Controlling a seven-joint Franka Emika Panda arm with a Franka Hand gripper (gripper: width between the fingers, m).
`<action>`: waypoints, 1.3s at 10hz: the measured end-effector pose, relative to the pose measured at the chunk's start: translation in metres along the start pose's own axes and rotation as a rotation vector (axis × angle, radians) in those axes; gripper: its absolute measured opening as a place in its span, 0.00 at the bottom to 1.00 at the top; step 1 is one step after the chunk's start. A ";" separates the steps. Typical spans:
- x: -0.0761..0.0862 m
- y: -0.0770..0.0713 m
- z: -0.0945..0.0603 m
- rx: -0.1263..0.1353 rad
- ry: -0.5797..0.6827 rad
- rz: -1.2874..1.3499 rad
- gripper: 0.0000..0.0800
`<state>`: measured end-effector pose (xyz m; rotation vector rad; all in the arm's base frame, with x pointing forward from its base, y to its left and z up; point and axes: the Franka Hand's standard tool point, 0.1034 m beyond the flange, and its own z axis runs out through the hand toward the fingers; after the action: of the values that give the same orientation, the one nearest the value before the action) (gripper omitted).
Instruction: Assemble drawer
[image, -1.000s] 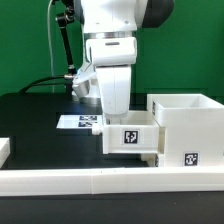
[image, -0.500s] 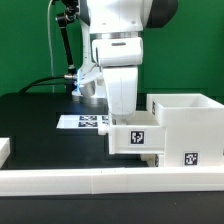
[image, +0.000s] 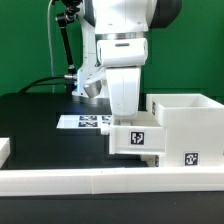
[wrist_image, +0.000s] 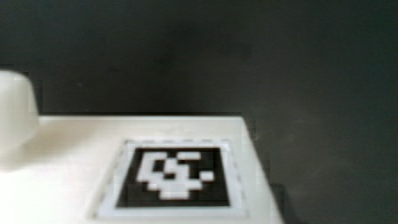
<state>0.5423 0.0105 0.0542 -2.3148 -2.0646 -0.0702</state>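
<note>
A: The box shell (image: 186, 128) and the small tray (image: 135, 137) are both looking like smooth white plastic with a matt finish. The square tags on them are reading as flat black-and-white print, no shine.

B: Yeah, and the table (image: 35, 125) is showing up matt black. The arm (image: 122, 40) casing is looking like glossy white plastic, and the low rail (image: 100, 180) up front is looking like the same matt white stuff.

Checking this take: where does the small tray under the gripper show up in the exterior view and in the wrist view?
Exterior view: the small tray sits low, right of centre, under the arm and against the box shell.
Wrist view: its white surface fills the lower part of the picture.
Shared landmark: the tray's black-and-white tag.
</note>
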 end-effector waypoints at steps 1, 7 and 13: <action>0.000 0.000 0.000 -0.002 -0.012 -0.006 0.05; -0.012 0.003 0.001 -0.011 -0.025 -0.061 0.05; -0.014 0.003 0.003 -0.012 -0.023 -0.113 0.05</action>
<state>0.5431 -0.0039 0.0505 -2.2147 -2.2102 -0.0593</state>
